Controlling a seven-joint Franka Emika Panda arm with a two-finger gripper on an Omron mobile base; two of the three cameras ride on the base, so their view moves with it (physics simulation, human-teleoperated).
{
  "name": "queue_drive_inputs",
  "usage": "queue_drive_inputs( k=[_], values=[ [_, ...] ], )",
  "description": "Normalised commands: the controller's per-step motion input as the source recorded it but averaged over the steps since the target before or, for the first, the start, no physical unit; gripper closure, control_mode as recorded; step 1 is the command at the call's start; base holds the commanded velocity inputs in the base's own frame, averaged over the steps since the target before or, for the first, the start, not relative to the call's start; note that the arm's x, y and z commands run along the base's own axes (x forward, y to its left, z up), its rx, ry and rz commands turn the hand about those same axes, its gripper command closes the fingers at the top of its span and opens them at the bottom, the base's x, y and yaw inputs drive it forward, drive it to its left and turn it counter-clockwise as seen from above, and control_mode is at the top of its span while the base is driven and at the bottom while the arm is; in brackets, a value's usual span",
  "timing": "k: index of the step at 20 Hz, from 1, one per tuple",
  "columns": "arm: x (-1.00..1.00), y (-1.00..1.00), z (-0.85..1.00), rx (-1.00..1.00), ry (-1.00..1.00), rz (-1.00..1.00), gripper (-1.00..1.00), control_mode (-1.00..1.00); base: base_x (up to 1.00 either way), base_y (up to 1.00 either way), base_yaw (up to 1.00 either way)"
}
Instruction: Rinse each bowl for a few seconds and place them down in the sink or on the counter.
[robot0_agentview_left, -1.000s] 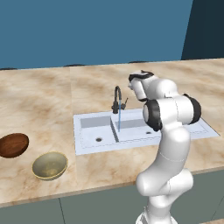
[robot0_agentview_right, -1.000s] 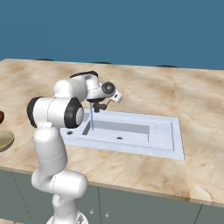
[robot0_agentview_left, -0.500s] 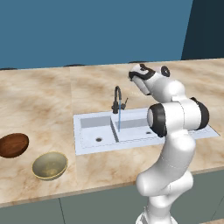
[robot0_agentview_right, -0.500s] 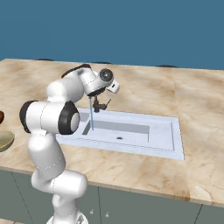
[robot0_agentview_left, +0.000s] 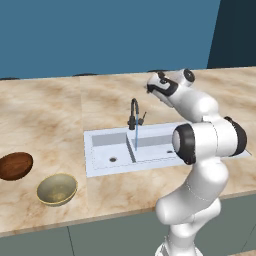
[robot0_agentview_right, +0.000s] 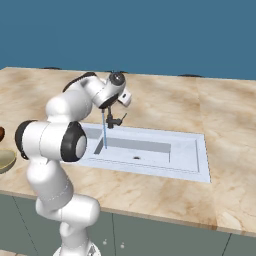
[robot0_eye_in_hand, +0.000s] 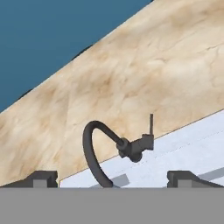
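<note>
My gripper (robot0_agentview_left: 151, 88) hovers open and empty above and in front of the dark curved faucet (robot0_agentview_left: 133, 112), over the back of the white sink (robot0_agentview_left: 91, 152). In the hand view its fingertips (robot0_eye_in_hand: 44, 177) stand wide apart, with the faucet (robot0_eye_in_hand: 97, 148) and its upright handle (robot0_eye_in_hand: 150, 124) beyond them. A thin blue stream of water (robot0_agentview_left: 136, 138) falls from the spout into the sink. The dark reddish-brown bowl (robot0_agentview_left: 15, 166) and the pale olive-gold bowl (robot0_agentview_left: 57, 189) sit upright on the counter (robot0_agentview_left: 50, 115), far left of the sink and of the gripper.
The sink (robot0_agentview_right: 200, 161) has a divider between its two basins, each with a small drain. Marbled counter stretches behind the sink to a blue wall. Both bowls lie at the left edge of the right base view, the olive-gold bowl (robot0_agentview_right: 5, 159) nearer the front edge.
The hand has lifted up and back from the faucet handle, and the elbow has swung out toward the right end of the sink. The bowls have not moved.
</note>
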Motion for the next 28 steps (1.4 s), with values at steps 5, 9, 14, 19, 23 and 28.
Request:
queue_drive_inputs(
  k=[5,9,14,19,23,28],
  values=[
    [-0.28,0.26,0.03,0.07,0.14,0.00,-1.00,-1.00,0.00,0.00,0.00],
    [-0.27,0.37,0.00,0.02,0.07,0.01,-1.00,-1.00,0.00,0.00,0.00],
    [-0.34,0.48,-0.10,0.00,0.00,0.02,-1.00,-1.00,0.00,0.00,0.00],
    [-0.26,0.51,-0.16,0.00,0.00,0.02,-1.00,-1.00,0.00,0.00,0.00],
    [-0.10,0.38,-0.10,0.01,0.10,0.03,-1.00,-1.00,0.00,0.00,0.00],
    [-0.02,0.30,-0.02,0.00,0.13,0.03,-1.00,-1.00,0.00,0.00,0.00]
  ],
)
